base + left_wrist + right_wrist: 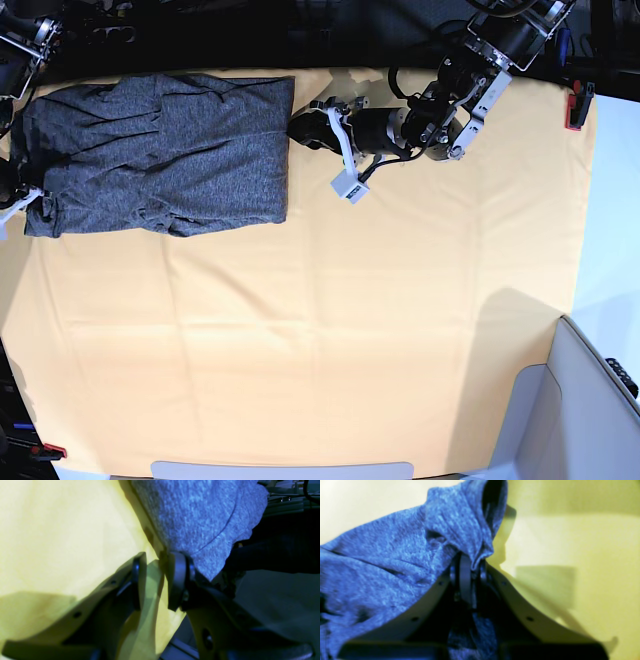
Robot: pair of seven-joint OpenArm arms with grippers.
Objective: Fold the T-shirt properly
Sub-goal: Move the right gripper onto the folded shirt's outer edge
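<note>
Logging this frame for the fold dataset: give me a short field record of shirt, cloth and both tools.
garment: T-shirt, dark heather grey, bunched and partly folded at the far left end of the table
surface: yellow-orange table cloth, covers the table
right tool: right tool, jaws closed on a pinched fold of the shirt's edge
left tool: left tool, jaws apart at the shirt's right edge, one finger against the fabric, no grip visible
left arm: stretched along the far edge toward the shirt
fold status: not finished, fabric wrinkled and uneven
</note>
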